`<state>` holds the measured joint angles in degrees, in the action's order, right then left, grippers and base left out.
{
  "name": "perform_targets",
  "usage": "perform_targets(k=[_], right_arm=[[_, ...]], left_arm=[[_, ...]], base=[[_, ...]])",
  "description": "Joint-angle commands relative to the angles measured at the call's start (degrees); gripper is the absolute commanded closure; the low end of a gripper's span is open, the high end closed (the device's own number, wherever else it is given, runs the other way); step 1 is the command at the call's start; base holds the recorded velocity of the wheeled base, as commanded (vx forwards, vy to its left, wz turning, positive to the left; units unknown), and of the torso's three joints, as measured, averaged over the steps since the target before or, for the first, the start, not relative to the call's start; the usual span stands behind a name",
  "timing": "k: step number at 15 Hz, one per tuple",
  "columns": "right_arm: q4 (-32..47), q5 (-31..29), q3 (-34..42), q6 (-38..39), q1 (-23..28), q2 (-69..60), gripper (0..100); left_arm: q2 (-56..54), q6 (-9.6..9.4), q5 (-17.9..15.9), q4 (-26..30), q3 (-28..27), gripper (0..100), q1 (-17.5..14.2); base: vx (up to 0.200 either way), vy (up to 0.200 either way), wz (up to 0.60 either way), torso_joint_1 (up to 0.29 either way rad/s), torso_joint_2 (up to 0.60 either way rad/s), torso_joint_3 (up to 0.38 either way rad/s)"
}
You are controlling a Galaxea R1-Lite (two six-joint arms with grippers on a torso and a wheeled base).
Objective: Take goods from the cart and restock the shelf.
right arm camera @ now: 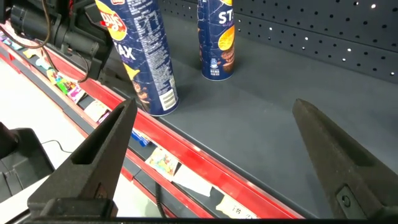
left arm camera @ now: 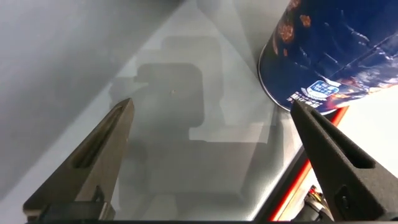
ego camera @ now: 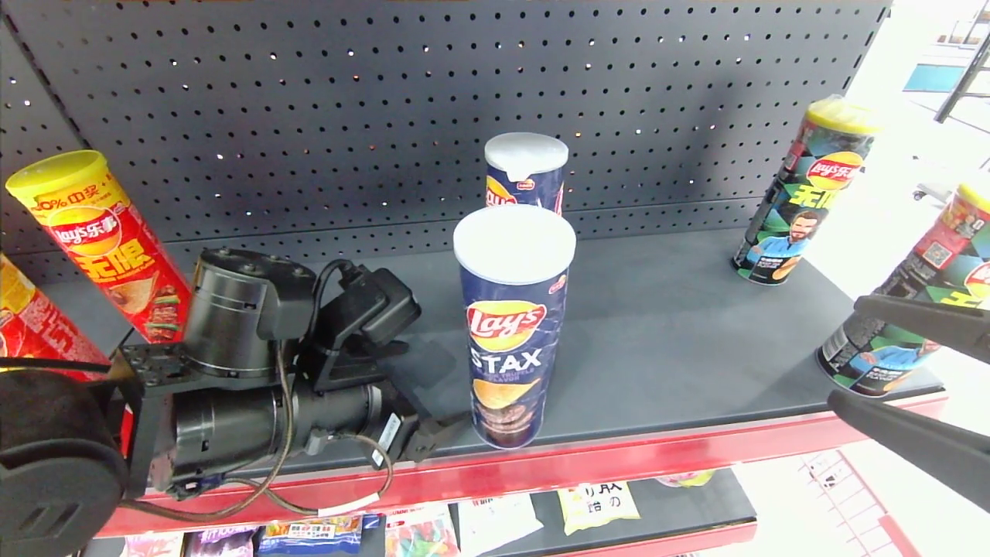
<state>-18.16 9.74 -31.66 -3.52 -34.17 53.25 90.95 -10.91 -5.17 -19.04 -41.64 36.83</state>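
Risk: left gripper [left arm camera: 212, 106] and right gripper [right arm camera: 216, 106] jaws spread, we could nudge the tall dark-blue crisp tube [ego camera: 512, 333] off the grey shelf [ego camera: 681, 325].

Left gripper [left arm camera: 212, 106] spread wide, arm [ego camera: 255, 371] level — right gripper [ego camera: 847, 352] spread too

Pegboard [ego camera: 309, 93]: dark grey, dotted with rows of small holes, standing upright along the back of the shelf [ego camera: 657, 325]; light glints through a few of the holes.
Lower-tier packets [ego camera: 421, 530]: flat, colourful snack packets lying side by side beneath the shelf's red front edge.
White packet [ego camera: 495, 522]: among them, next to a pale yellow packet [ego camera: 597, 503].
Floor [ego camera: 889, 209]: pale and bright, past the shelf's right end.
Blue patch [ego camera: 932, 77]: on that floor, far off, beside slanted black bars [ego camera: 963, 73].
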Motion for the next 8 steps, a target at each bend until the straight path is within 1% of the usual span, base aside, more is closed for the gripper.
perform_targets(k=[1,8], right_arm=[[0.0,0.0,0.0,0.0,0.0,0.1,0],[0.0,0.1,-0.1,-0.1,0.1,0.3,0]], left_arm=[[0.4,0.01,0.0,0.0,-0.1,0,0.3],[1.1,0.01,0.0,0.0,-1.2,0,0.8]], base=[[0.000,0.000,0.00,0.000,0.00,0.000],[0.000,0.000,0.00,0.000,0.00,0.000]])
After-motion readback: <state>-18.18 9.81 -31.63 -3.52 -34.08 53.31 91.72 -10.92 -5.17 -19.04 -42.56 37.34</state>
